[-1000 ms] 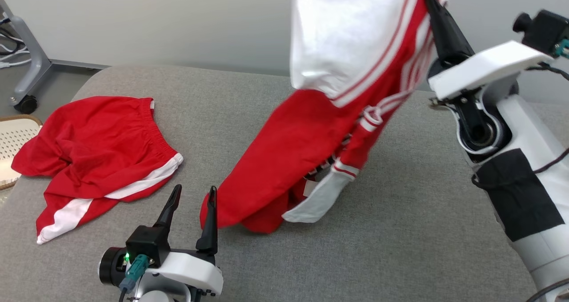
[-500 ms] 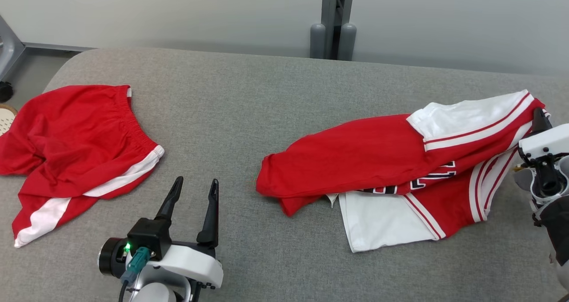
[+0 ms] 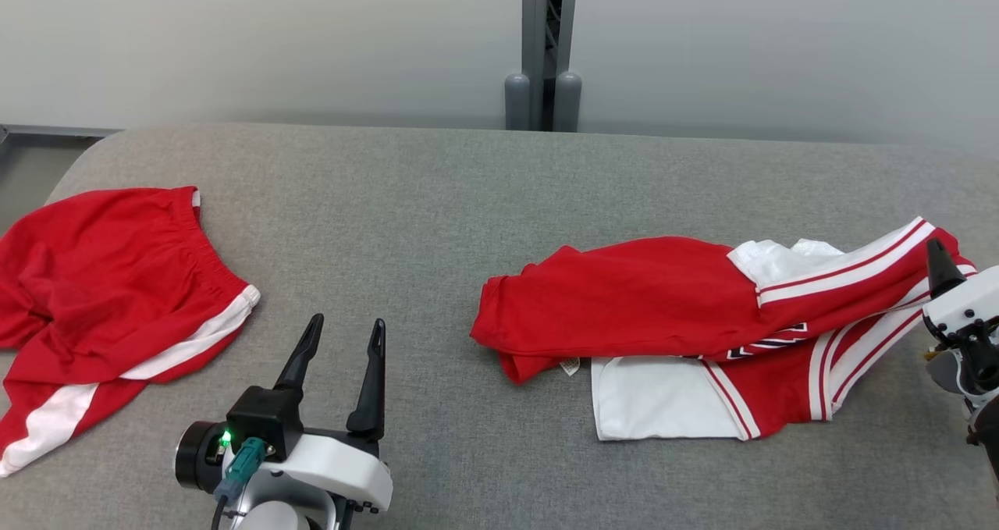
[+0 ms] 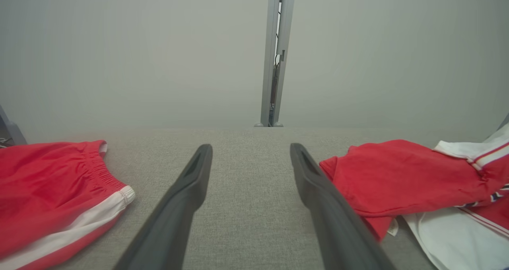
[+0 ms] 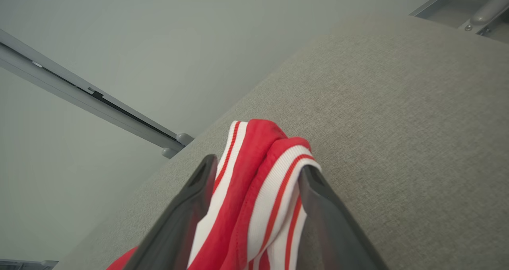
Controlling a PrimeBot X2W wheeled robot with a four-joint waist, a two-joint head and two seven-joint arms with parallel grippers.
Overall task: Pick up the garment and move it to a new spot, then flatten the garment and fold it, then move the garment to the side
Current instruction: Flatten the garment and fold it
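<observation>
Flattening jersey [image 3: 624, 304] on table [image 3: 437, 202].
Right gripper [image 5: 257, 164] agape around striped hem [image 5: 258, 135], left gripper [image 3: 346, 322] agape, empty: lift clear without snagging, then pull flat evenly.

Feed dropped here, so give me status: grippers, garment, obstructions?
Left gripper open, empty. Right gripper open, striped jersey edge between its fingers. It lies crumpled on table, unflattened. Red shorts far left, clear.

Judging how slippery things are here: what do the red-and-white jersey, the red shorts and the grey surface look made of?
Jersey: thin, smooth knit, probably polyester; it drapes softly, with ribbed striped trim.
Shorts: similar light matte fabric; gathered elastic waistband.
Surface: grey woven upholstery cloth, matte; its weave shows.
</observation>
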